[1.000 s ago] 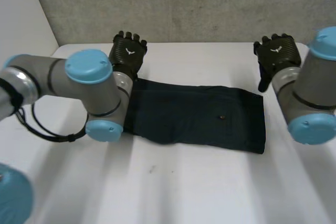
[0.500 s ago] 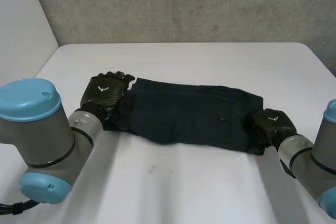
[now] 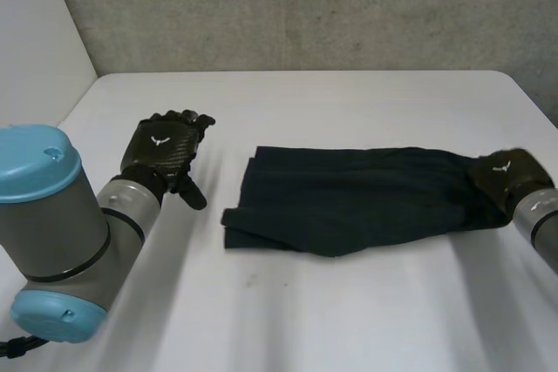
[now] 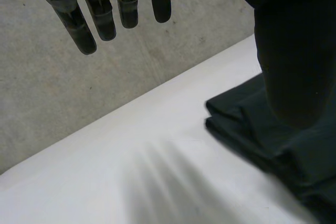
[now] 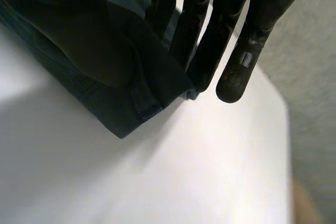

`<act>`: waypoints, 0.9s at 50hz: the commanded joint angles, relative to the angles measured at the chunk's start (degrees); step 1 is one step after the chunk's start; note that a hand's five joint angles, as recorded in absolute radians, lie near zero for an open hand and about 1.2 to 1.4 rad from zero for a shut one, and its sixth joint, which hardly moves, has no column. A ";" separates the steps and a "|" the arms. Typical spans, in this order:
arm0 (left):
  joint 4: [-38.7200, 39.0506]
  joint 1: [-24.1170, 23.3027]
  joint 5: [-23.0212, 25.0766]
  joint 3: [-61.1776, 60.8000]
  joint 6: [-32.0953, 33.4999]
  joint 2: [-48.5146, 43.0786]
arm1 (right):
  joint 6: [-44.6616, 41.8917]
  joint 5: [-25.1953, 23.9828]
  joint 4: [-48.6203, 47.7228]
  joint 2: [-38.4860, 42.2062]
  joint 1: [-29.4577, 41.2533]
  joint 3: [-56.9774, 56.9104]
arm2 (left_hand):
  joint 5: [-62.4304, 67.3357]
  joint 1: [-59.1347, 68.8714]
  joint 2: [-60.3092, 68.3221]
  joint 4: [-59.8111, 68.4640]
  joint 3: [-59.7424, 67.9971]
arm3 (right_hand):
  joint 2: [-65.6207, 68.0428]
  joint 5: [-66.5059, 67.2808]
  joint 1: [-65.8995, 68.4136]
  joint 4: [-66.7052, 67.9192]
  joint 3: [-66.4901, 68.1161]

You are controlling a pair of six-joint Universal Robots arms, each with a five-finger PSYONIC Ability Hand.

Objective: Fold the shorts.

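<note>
Shorts (image 3: 349,202): dark, bunched lengthwise, lying on the white table (image 3: 349,102) from centre toward the right side. Right hand (image 3: 504,173): at the shorts' right end, thumb and fingers (image 5: 207,45) pinching the cloth edge; left hand (image 3: 164,149): relaxed, fingers straight, holding nothing, apart from the shorts' left end.

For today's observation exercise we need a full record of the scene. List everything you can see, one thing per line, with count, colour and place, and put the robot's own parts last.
shorts: one, dark navy, lying lengthwise on the table, right of centre.
table: one, white, under everything.
wall: one, grey concrete, behind the table.
arms: two, grey with light-blue caps, one at each side of the table.
left hand: one, black, fingers straight, beside the shorts' left end and apart from it.
right hand: one, black, pinching the shorts' right end between thumb and fingers.
</note>
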 commanded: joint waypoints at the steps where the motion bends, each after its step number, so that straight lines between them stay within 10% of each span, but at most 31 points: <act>1: 0.10 0.13 -0.07 -0.25 -0.10 0.72 | -10.55 3.52 0.94 0.45 11.89 -8.59 | -2.67 -0.93 -1.58 -1.70 -2.14 | 13.19 15.02 27.66 11.81 12.82; 11: 0.18 0.13 -0.25 -0.16 -0.10 1.08 | -16.36 1.33 -0.99 15.55 35.37 -26.35 | -2.67 -0.93 -1.58 -1.70 -2.14 | 13.19 15.02 27.66 11.81 12.82; 16: 0.36 0.22 -0.25 0.37 -0.10 1.08 | -16.63 -7.61 -1.08 23.90 40.48 -29.96 | -2.67 -0.93 -1.58 -1.70 -2.14 | 13.19 15.02 27.66 11.81 12.82; 19: 0.45 1.09 -0.16 0.72 -0.10 1.08 | -16.10 -11.23 -1.08 24.80 40.75 -29.79 | -2.72 -0.98 -1.62 -1.75 -2.19 | 13.19 15.02 27.66 11.81 12.82; 25: 0.54 2.59 0.37 3.61 0.08 0.90 | -6.11 -11.78 -1.61 19.98 40.22 -29.61 | -2.72 -0.98 -1.62 -1.75 -2.19 | -56.81 -54.98 -42.34 -58.19 -57.18; 36: -0.25 -0.48 0.89 15.21 -0.27 -4.80 | 40.03 -7.64 -1.08 6.34 25.29 -25.48 | -2.50 -0.76 -1.41 -1.53 -1.98 | -56.81 -54.98 -42.34 -58.19 -57.18; 45: -9.82 -7.08 5.11 25.06 -2.73 -17.81 | 41.47 -6.67 8.31 15.38 23.17 -29.69 | -1.16 0.58 -0.06 -0.19 -0.63 | -56.81 -54.98 -42.34 -58.19 -57.18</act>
